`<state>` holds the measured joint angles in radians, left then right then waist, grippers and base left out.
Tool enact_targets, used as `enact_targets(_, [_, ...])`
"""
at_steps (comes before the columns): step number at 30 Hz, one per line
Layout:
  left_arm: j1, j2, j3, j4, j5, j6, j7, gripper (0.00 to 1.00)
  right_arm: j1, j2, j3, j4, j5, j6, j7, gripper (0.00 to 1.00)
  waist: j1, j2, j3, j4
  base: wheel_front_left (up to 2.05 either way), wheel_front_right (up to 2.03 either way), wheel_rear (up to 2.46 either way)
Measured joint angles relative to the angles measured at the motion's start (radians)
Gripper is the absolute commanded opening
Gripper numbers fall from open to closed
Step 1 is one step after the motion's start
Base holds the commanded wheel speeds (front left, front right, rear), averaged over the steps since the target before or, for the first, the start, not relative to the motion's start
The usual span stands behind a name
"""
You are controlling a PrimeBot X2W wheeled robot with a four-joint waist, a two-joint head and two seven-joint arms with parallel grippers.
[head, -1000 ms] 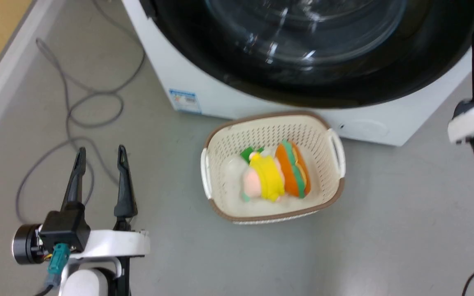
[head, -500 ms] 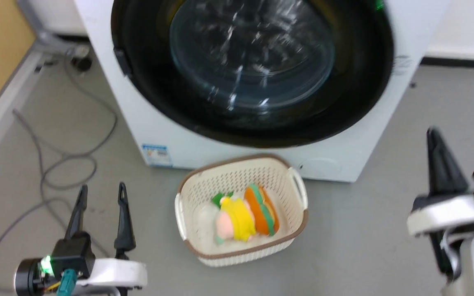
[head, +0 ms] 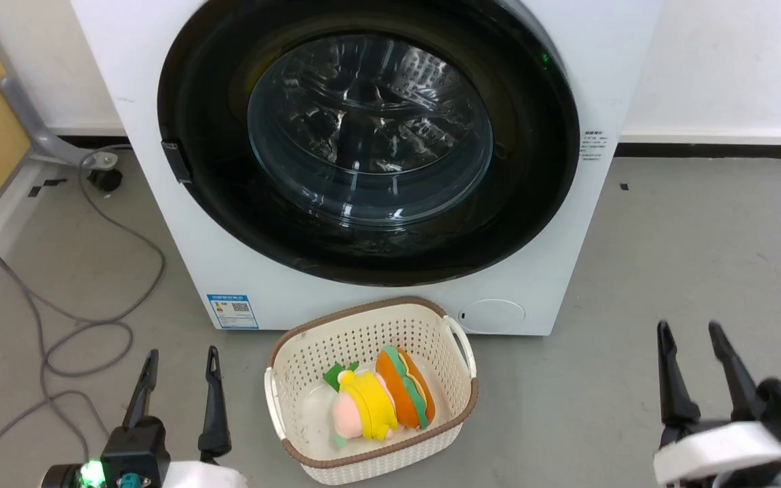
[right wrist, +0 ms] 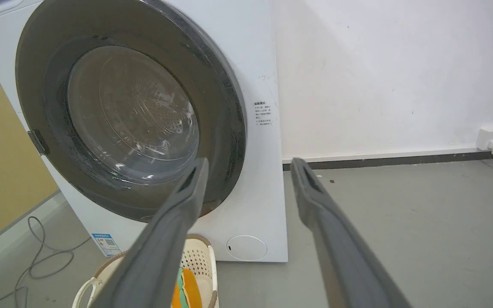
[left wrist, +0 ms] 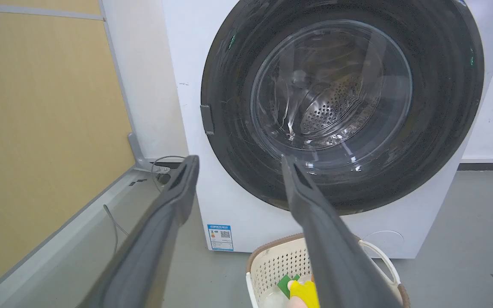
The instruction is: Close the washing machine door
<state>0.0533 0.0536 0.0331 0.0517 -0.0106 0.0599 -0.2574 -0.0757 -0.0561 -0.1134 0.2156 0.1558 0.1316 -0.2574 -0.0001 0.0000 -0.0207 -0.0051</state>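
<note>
Nearest the robot, the left tool (head: pixel 182 352) sits low at the left, fingers spread with nothing between them. Its place in the head view is clearly lower than it was a second ago.

The right tool (head: pixel 689 327) shows the main change. A second ago it stood high at the right edge, close to the lower right of the door's black rim. It is now drawn back low at the right, fingers released and empty, well apart from the machine. Part of this shift belongs to the camera: the head view has lifted and pulled back.

Between the tools, the cream basket (head: pixel 462 352) holding plush toys (head: pixel 380 407) stands on the floor just in front of the machine. A grey cable (head: pixel 92 325) lies to the left.

Farthest, the washing machine door (head: pixel 370 135) lies flat against the front of the washing machine (head: pixel 567 271). Both wrist views show its rim seated against the white panel, with no gap or grey gasket visible.

Judgement: the door is shut and the right tool's retreat marks the task as finished or nearly so. Whether the latch has caught cannot be confirmed by sight.
</note>
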Motion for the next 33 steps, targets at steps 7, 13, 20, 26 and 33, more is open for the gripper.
enact_targets(7, [0.019,0.0,-0.004,0.009,-0.001,-0.001,0.002,0.0,0.047,0.001,0.008,-0.004,0.032,0.0,0.0,0.0,0.0,0.0,-0.014,-0.007,0.0,0.0,0.0])
enact_targets(13, [0.019,-0.001,-0.007,0.008,-0.001,-0.001,0.006,0.0,0.046,0.001,0.008,-0.003,0.031,0.0,0.006,0.0,0.0,0.0,-0.013,-0.006,0.0,0.0,0.0])
enact_targets(20, [0.019,-0.001,-0.008,0.006,-0.001,-0.002,0.021,0.0,0.046,0.001,0.014,-0.012,0.026,0.0,0.018,0.0,0.0,0.0001,-0.011,-0.006,0.0,0.0,0.0])
enact_targets(26, [0.019,-0.001,-0.009,0.005,-0.001,-0.003,0.033,0.0,0.046,0.001,0.019,-0.021,0.013,0.0,0.029,0.0,0.0,0.0,-0.009,-0.005,0.0,0.0,0.0])
enact_targets(33, [0.017,-0.001,-0.011,0.002,0.0,-0.01,0.046,0.0,0.046,0.001,0.024,-0.034,0.002,0.0,0.046,0.0,0.0,0.0,-0.007,-0.005,0.0,0.0,0.0])
